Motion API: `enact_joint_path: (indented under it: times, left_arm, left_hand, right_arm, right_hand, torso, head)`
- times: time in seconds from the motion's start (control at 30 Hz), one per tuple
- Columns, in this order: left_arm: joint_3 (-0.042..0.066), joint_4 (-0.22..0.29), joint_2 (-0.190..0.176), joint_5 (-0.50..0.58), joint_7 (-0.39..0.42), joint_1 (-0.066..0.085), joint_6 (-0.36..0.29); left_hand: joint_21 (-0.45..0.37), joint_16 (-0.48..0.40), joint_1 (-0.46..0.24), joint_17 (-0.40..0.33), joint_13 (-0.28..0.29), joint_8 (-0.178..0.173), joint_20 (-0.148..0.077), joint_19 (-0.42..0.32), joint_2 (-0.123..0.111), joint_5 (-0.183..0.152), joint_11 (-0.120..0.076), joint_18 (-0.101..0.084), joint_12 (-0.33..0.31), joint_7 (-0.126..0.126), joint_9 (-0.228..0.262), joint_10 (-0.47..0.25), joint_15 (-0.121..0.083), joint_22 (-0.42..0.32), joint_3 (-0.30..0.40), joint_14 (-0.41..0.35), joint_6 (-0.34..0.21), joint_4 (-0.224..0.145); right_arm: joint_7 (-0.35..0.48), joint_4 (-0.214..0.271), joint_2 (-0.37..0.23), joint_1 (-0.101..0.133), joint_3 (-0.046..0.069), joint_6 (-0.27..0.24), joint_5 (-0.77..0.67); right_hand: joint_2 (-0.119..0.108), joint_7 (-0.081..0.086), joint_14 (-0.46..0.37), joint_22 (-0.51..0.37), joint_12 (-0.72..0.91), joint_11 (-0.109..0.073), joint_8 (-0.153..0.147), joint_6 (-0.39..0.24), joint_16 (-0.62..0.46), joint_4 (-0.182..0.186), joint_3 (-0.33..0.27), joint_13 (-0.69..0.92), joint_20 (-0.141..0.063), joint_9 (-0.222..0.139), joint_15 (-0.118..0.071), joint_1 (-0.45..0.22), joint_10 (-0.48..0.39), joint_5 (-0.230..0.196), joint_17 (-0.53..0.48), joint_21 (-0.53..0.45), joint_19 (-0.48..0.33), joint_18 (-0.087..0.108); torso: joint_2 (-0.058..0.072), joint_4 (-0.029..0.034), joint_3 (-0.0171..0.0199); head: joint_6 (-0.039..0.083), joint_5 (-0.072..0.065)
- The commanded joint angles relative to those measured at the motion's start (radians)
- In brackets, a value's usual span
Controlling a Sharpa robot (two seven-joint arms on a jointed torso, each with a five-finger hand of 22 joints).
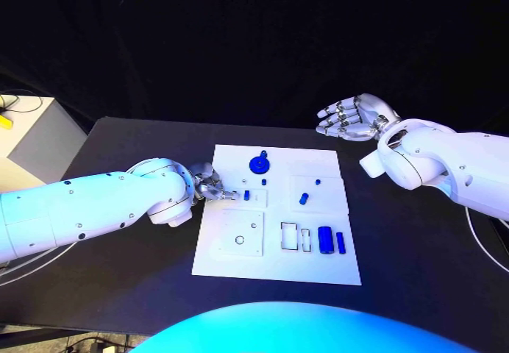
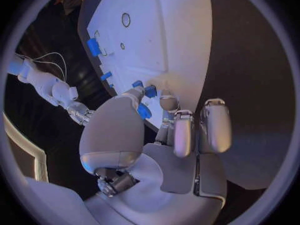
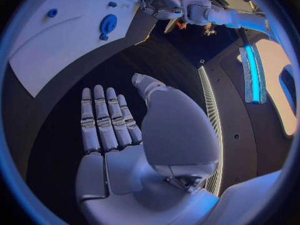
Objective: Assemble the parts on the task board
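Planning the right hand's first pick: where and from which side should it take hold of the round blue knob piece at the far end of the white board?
Probably by the raised centre of the round blue knob piece, pinched from straight above. It seems to lie flat on the white board, so its rim offers little grip. The open right hand hovers beyond the far edge, with nothing between.

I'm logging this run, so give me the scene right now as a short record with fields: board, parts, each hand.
surface: black table
task board: white plate in the middle of the table
parts: blue round piece near the board's far edge; small blue pieces near its right edge
left hand: left hand at the board's left edge, fingertips at a small blue part; grip cannot be told
right hand: right hand raised beyond the board's far right corner, fingers apart, holding nothing
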Motion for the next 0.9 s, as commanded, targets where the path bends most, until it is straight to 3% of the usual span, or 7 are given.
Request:
enact_joint_path:
  times: [0.03,0.4,0.9]
  left_arm:
    - [-0.002,0.001,0.008,-0.008,0.001,-0.007,-0.006]
    - [-0.002,0.004,0.013,-0.003,0.015,-0.01,-0.009]
    - [-0.001,0.003,0.019,0.017,0.04,-0.011,-0.015]
  left_hand:
    - [-0.005,-0.002,0.003,0.216,0.002,0.006,0.0,-0.004,0.009,0.006,-0.004,0.006,0.003,0.0,0.001,-0.003,0.004,0.0,-0.003,0.086,-0.006,-0.003]
    - [-0.005,-0.002,0.007,0.216,0.002,0.012,0.0,-0.005,0.009,0.005,-0.005,0.006,0.005,-0.002,0.003,-0.003,0.003,0.0,-0.002,0.086,-0.005,-0.003]
    - [-0.008,-0.002,0.061,0.215,-0.006,0.031,-0.006,-0.005,0.035,0.005,-0.012,0.006,0.008,-0.008,-0.001,-0.007,-0.003,-0.002,0.045,0.086,-0.019,-0.004]
  right_arm:
    - [0.006,0.002,0.0,-0.001,0.0,0.009,-0.002]
    - [0.006,0.002,-0.001,-0.001,0.0,0.01,-0.002]
    - [0.006,0.001,0.0,-0.002,0.0,0.011,-0.002]
  right_hand:
    - [0.003,0.059,0.0,-0.001,-0.005,0.005,-0.004,0.008,-0.004,-0.003,-0.001,-0.001,0.0,-0.001,0.005,-0.006,0.002,0.003,-0.001,-0.001,-0.008,0.011]
    - [0.003,0.059,0.0,-0.001,-0.005,0.005,-0.004,0.008,-0.004,-0.003,-0.001,-0.001,0.0,-0.001,0.005,-0.006,0.002,0.003,-0.001,-0.001,-0.008,0.011]
    - [0.004,0.059,0.0,-0.004,-0.005,0.005,-0.004,0.01,-0.004,-0.004,-0.001,-0.001,0.0,-0.001,0.005,-0.006,0.004,0.004,-0.003,-0.001,-0.008,0.011]
  torso:
    - [0.001,-0.0009,-0.0001]
    - [0.001,0.0013,-0.0003]
    - [0.0,0.0014,-0.0006]
  head:
    - [0.0,-0.002]
    - [0.0,-0.006]
    - [0.0,-0.006]
